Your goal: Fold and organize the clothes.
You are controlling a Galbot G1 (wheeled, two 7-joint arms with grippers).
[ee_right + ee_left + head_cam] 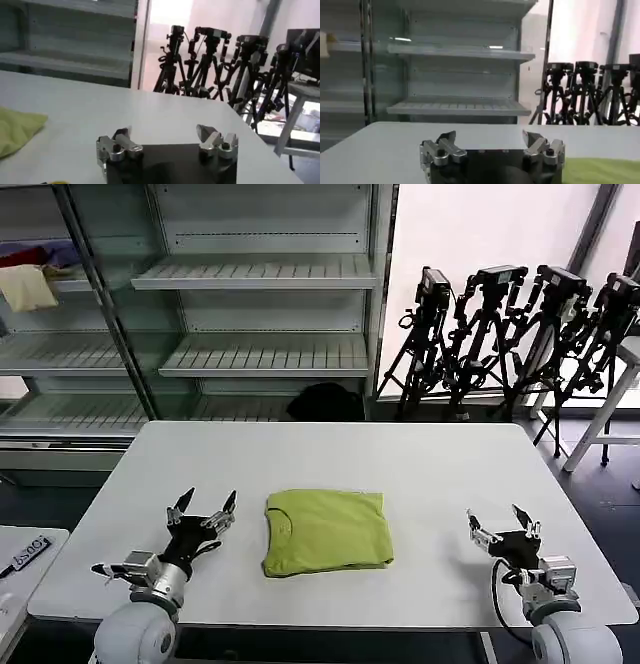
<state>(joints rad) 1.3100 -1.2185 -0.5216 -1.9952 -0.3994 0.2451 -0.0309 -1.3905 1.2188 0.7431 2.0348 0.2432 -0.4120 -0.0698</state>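
Left gripper point(207, 507) hovers low over the white table point(420, 474) near its front-left edge, jaws spread wide, holding nothing. Just beside it, mid-table, lies the folded lime T-shirt point(327, 531), bare tabletop all round. Right gripper point(499, 521) sits front-right, well apart, fingers wide open and empty.

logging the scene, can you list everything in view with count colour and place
T-shirt: one, lime yellow-green, folded, middle of the table
table: one, white, before the robot
shelving: grey-white racks behind the table
garments: cream, red and purple, on a shelf at far left
tripods: several, black, back right by the window
left gripper: one, open, left of the shirt
right gripper: one, open, right of the shirt
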